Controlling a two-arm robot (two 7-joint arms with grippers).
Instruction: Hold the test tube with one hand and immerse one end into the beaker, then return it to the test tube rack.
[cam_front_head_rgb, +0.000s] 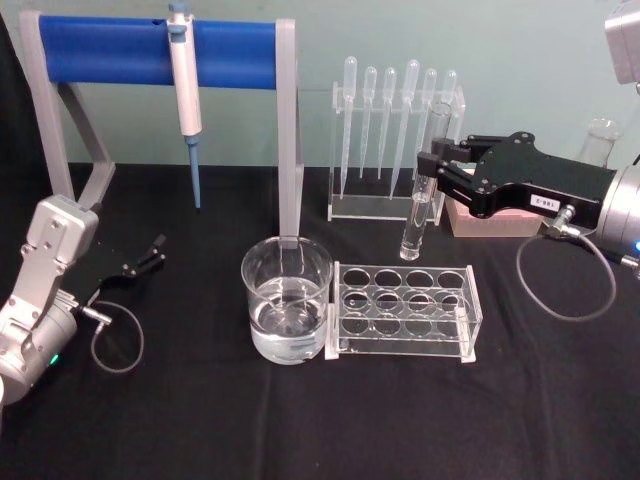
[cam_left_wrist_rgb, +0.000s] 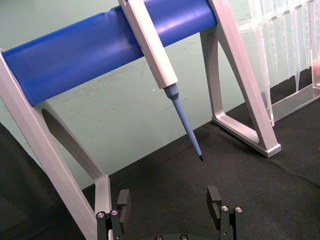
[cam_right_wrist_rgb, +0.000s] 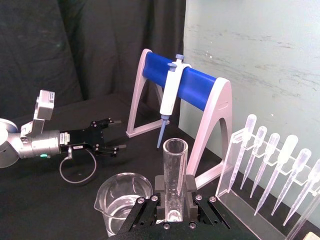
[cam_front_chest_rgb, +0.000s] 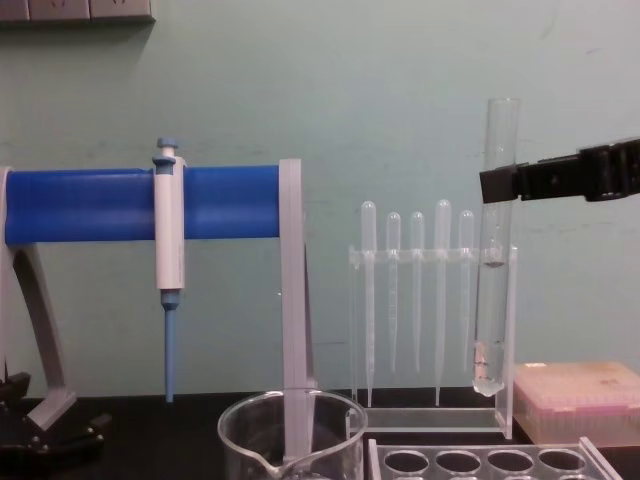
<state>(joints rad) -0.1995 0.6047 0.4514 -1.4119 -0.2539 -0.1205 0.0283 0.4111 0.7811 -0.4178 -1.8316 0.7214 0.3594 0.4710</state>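
Observation:
The test tube (cam_front_head_rgb: 422, 190) hangs upright in the air, gripped near its upper part by my right gripper (cam_front_head_rgb: 430, 172), which is shut on it. In the chest view the test tube (cam_front_chest_rgb: 494, 270) has its round bottom well above the tube rack, to the right of the beaker (cam_front_chest_rgb: 290, 430). From the right wrist camera, the tube's open rim (cam_right_wrist_rgb: 175, 148) rises between the fingers (cam_right_wrist_rgb: 192, 191). The beaker (cam_front_head_rgb: 286, 300), holding clear liquid, stands on the black table left of the tube. My left gripper (cam_front_head_rgb: 155, 250) rests open at the far left, near the table.
A clear tube rack (cam_front_head_rgb: 404, 310) with empty holes sits just right of the beaker. Behind stand a pipette stand (cam_front_head_rgb: 396, 150) with several plastic pipettes and a blue-barred frame (cam_front_head_rgb: 160, 52) carrying a white-and-blue pipettor (cam_front_head_rgb: 186, 100). A pink box (cam_front_chest_rgb: 580, 400) lies at the right.

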